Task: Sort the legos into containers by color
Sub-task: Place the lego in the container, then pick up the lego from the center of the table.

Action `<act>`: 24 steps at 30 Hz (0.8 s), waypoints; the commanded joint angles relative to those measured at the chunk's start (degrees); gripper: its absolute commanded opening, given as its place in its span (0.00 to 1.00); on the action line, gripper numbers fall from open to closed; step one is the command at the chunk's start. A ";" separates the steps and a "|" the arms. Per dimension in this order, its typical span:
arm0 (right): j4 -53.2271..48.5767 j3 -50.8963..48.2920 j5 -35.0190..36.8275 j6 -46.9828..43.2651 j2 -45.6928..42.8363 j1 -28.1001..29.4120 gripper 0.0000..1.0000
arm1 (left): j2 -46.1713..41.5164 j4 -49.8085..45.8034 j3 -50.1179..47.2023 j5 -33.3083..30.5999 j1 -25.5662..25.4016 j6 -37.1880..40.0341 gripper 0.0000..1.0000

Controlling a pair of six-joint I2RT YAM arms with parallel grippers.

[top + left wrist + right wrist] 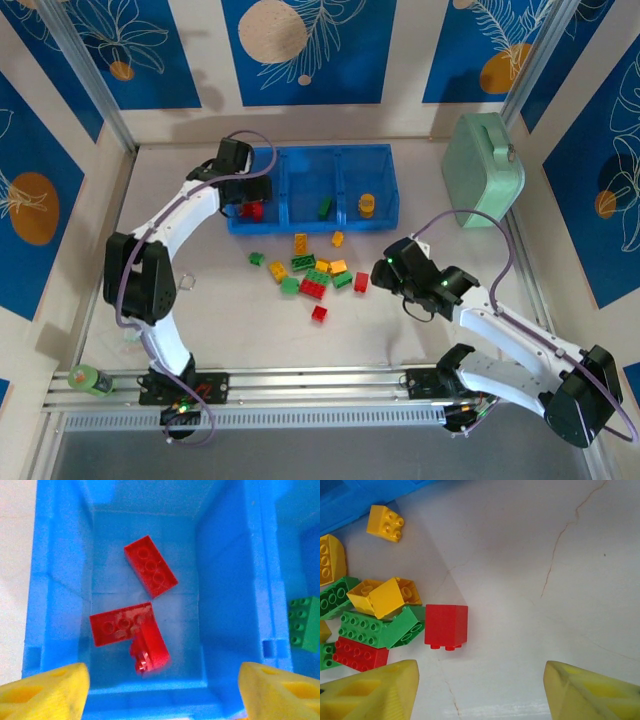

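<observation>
Most of the legos (pixel 310 275) are lying loose in a red, green and yellow cluster on the pale table (pixel 450 300), just in front of the blue tray (pixel 310 152). Three red bricks (pixel 121 624) are sitting in the tray's left compartment, a green brick (pixel 325 208) in the middle one and a yellow brick (pixel 367 205) in the right one. Blue wall panels (pixel 300 50) with leaf prints are enclosing the table, and a mint-green case (pixel 483 170) is leaning in the far right corner.

The left gripper (pixel 162 690) is hovering over the left compartment, its yellow fingers (pixel 50 692) spread wide and holding nothing, with the red bricks lying beneath them. The right gripper (pixel 480 690) is hanging at the cluster's right edge, fingers (pixel 375 690) likewise wide and empty, with a red block (pixel 446 625) just ahead of them.
</observation>
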 commanded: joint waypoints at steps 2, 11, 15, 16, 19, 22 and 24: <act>0.09 2.00 0.51 0.34 1.37 0.53 0.69 | -5.65 -1.52 -0.37 0.42 -1.10 1.06 0.82; -0.19 7.88 -3.47 -2.32 12.94 1.20 0.72 | -20.73 1.52 -15.62 0.45 -8.11 0.15 0.81; -0.69 10.57 -3.94 -2.58 18.22 2.31 0.71 | -26.04 3.25 -23.90 0.57 -11.20 -1.84 0.81; -0.69 10.92 -3.38 -2.29 19.55 2.65 0.71 | -27.31 3.66 -26.05 0.58 -11.64 -2.60 0.81; 0.09 11.58 -3.72 -1.71 23.90 2.72 0.69 | -30.67 5.03 -31.95 1.45 -13.14 -5.12 0.81; 0.71 12.54 -3.98 -1.36 27.72 3.16 0.66 | -33.96 6.17 -37.33 1.37 -15.06 -7.34 0.80; 1.23 13.22 -4.21 -1.45 29.72 3.27 0.65 | -35.87 6.74 -40.10 1.22 -16.00 -7.98 0.80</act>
